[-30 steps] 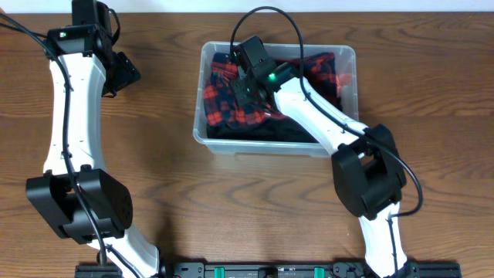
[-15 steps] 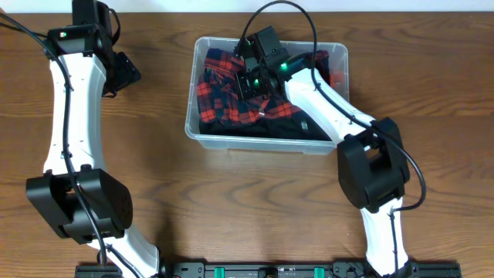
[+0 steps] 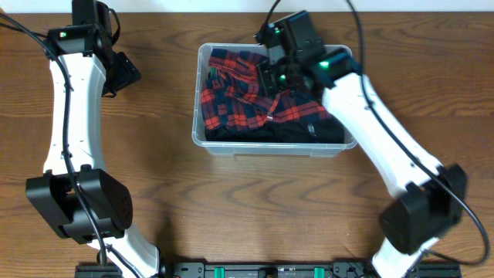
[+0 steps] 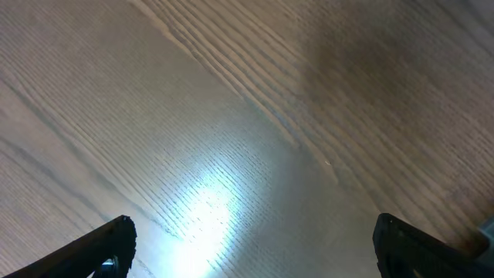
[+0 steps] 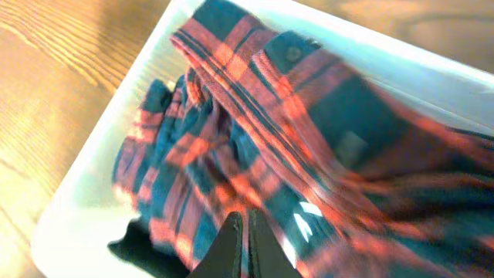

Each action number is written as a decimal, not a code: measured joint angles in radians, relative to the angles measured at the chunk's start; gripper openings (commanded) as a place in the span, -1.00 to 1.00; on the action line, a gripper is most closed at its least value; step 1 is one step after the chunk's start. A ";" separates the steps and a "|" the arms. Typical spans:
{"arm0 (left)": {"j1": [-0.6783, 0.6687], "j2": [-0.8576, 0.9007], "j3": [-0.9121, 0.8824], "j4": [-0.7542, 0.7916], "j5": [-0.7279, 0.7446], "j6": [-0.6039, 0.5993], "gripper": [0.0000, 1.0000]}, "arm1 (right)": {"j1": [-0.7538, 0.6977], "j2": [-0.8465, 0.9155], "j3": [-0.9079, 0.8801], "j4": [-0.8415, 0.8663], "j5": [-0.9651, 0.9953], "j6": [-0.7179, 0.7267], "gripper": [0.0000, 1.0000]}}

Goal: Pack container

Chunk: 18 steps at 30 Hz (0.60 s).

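At the far middle of the worktop (image 3: 255, 208): container (image 3: 270, 148), clear plastic, upright, long side facing the robot.

Contents: plaid shirt (image 3: 231, 100), red and dark check, loosely bunched. Dark cloth (image 3: 262, 133) lies under it along the near wall.

Right end effector (image 5: 247, 245): over the container's far half, fingers pressed together well above the shirt. No fabric is visibly caught between them, though blur in the wrist view leaves this uncertain.

Left end effector (image 4: 253, 245): fingers spread wide, empty, over bare wood well to the container's left.

Hazards, as judged:
- Shirt stands high toward the far rim, buttoned edge nearest it. Probable spill over the wall if the cloth is nudged outward rather than pressed down.
- Closed fingers may snag a fold or a button, so lifting away would drag the shirt out with them.
- Container looks light and nothing steadies it. A sideways push from the right arm would likely slide or tilt it.
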 measured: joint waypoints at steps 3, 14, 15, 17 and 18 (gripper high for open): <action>0.000 0.000 0.000 0.000 0.000 0.000 0.96 | -0.031 -0.074 0.000 -0.064 0.036 -0.010 -0.95; 0.000 0.000 0.000 0.000 0.000 0.000 0.96 | -0.282 -0.411 -0.002 -0.251 0.097 -0.027 -0.83; 0.000 0.000 0.000 0.000 0.000 0.000 0.96 | -0.288 -0.450 -0.002 -0.268 0.098 -0.034 -0.81; 0.000 0.000 0.000 0.000 0.000 0.000 0.96 | -0.290 -0.534 -0.001 -0.301 0.100 -0.053 -0.78; 0.000 0.000 0.000 0.000 0.000 0.000 0.96 | -0.290 -0.568 0.000 -0.321 0.099 -0.063 -0.77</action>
